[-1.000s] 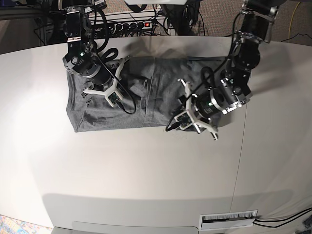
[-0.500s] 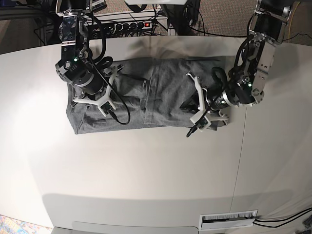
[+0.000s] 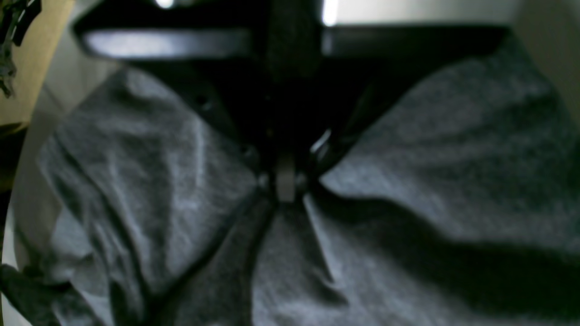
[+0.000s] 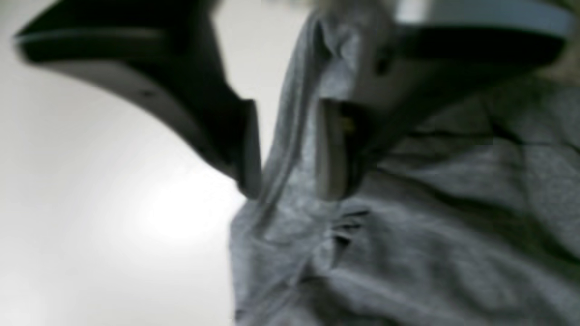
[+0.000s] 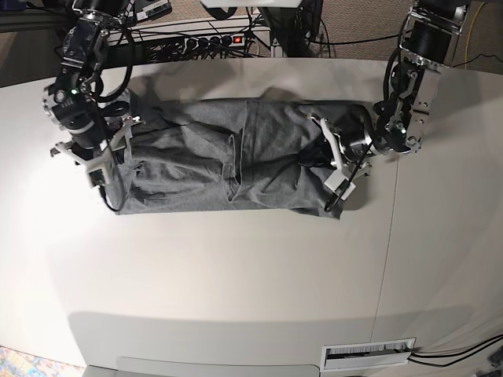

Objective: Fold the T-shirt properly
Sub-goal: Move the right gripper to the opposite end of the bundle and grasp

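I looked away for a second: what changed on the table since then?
The left gripper shut on the T-shirt near its edge. The right gripper moved out to the opposite edge and its jaws parted above the hem. The shirt stayed about as wide as before. It stays flat on the table.

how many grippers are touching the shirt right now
1. The left gripper is shut on the T-shirt at its end; the right gripper is open above the opposite edge.
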You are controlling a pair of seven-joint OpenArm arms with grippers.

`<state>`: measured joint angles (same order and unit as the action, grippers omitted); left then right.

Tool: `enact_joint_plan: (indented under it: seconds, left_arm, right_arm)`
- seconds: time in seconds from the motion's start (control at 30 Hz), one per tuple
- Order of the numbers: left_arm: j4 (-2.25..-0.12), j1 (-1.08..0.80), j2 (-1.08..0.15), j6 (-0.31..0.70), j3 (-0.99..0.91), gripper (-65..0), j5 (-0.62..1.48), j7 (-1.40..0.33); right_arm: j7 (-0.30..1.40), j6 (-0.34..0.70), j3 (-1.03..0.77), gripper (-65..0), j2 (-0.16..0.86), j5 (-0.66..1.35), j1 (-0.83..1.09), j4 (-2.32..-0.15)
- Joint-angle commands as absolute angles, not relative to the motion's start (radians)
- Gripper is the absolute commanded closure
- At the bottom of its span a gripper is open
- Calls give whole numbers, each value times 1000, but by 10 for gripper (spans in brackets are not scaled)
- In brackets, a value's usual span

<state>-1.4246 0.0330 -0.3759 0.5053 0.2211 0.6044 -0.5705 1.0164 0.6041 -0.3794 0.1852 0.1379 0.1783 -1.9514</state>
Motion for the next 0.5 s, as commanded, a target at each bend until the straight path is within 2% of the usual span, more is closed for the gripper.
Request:
enact_joint_plan:
  seconds: [0.0, 0.17, 0.37, 0.47]
  left_arm:
    - [-1419, 33, -385, 494, 220, 0, 524, -626]
    - [-1419, 31, -385, 528, 220, 0, 509, -627]
    - [-1419, 25, -382, 528, 220, 0, 508, -627]
    - [-1419, 17, -382, 529, 220, 0, 509, -614]
  right_arm:
    - [984, 603, -406, -254, 200, 168, 176, -1971]
    - [1004, 604, -487, -254, 253, 257, 189, -1996]
    - [1003, 604, -510, -263, 389, 360, 269, -2012]
    - [985, 605, -512, -388, 391, 402, 289, -1993]
